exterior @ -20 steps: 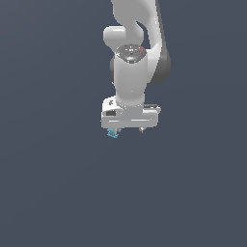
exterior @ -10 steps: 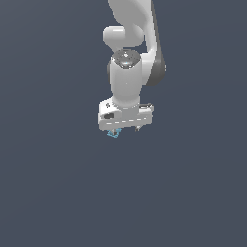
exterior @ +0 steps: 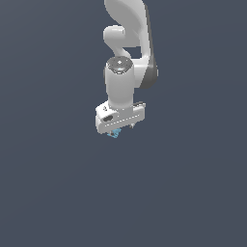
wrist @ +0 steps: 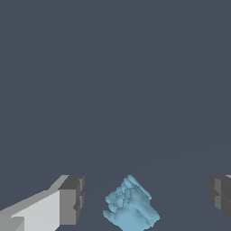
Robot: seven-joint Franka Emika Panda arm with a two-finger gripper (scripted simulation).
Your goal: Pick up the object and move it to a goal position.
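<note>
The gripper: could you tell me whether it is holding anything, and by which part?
Nothing is held: the gripper is open, and the cyan piece sits between its fingers with gaps on both sides.

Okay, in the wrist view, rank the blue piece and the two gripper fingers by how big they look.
1. Finger with the white body, largest.
2. Light-blue piece.
3. Other finger, smallest, though the frame edge cuts it off, so its rank is unsure.

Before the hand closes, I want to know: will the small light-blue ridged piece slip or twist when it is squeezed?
Probably a little. The small light-blue ridged piece has a bumpy, uneven surface, so the dark fingertips may touch only ridges and let it twist. It looks tiny beside the white hand, so likely light and easily nudged.
</note>
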